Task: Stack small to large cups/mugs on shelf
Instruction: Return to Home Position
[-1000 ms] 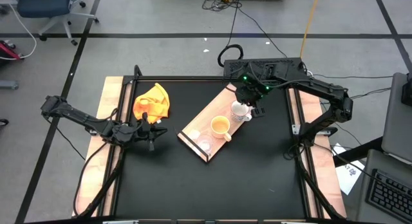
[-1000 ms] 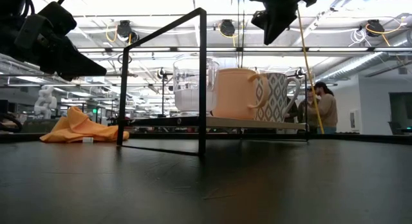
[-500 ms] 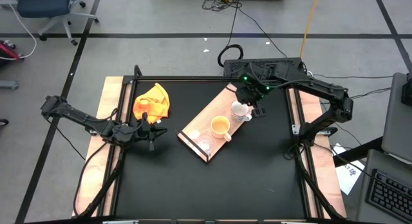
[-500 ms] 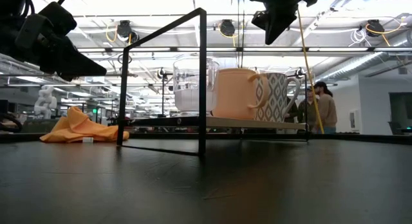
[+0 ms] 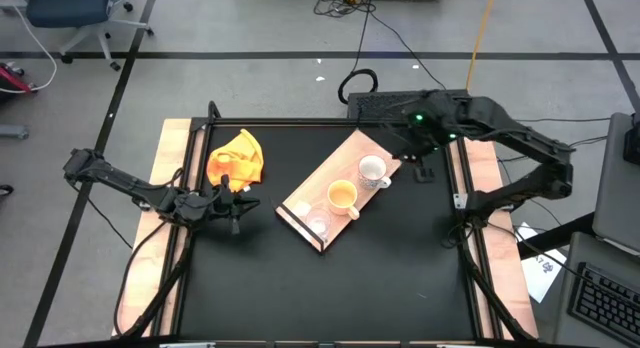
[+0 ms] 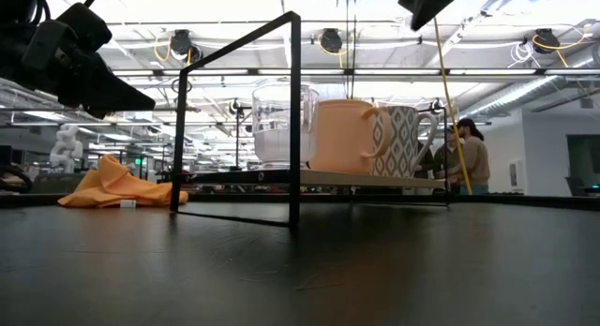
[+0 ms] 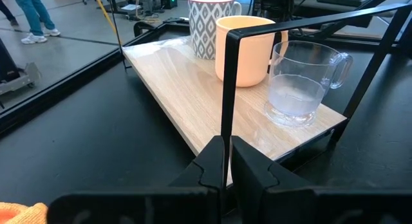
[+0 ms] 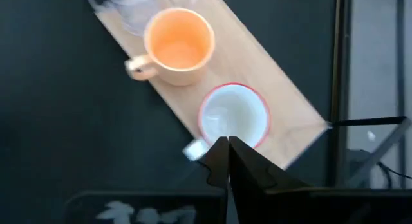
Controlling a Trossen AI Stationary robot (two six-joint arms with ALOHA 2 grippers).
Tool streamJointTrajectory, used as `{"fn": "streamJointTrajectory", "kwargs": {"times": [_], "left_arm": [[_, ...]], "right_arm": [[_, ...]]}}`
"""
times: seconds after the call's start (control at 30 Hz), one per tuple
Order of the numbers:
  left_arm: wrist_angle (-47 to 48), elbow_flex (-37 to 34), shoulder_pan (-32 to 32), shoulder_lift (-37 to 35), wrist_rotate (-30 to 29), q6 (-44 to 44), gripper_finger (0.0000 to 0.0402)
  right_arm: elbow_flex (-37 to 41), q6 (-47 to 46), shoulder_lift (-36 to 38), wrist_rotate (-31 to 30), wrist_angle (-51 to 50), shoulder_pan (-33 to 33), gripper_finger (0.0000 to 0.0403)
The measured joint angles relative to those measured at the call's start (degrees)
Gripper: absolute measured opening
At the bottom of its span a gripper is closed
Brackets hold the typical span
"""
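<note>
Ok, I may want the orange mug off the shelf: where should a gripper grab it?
Probably take the orange mug by its rim from straight above, one finger inside, beside the handle. It stands upright and open; the glass cup and white mug crowd two sides.

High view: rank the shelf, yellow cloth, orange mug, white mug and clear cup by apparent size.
1. shelf
2. yellow cloth
3. orange mug and white mug, which look about alike
4. clear cup, smallest
</note>
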State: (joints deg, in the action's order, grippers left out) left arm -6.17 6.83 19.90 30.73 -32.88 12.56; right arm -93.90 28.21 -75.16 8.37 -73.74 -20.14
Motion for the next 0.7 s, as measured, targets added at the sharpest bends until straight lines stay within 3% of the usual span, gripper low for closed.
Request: {"fn": "streamJointTrajectory", "kwargs": {"times": [0.1,0.5,0.7], "left_arm": [[-0.02,0.0,0.0,0.01,0.0,-0.02,0.0031],[-0.11,0.0,0.0,-0.01,-0.02,0.04,0.0031],[-0.11,0.0,0.0,-0.01,-0.02,0.26,0.0031]], "right_arm": [[2.31,-1.45,3.37,2.38,0.29,0.01,0.0],[15.79,-5.74,15.86,2.43,6.56,2.05,0.0],[22.15,-10.71,21.33,4.42,16.24,2.03,0.0]]}}
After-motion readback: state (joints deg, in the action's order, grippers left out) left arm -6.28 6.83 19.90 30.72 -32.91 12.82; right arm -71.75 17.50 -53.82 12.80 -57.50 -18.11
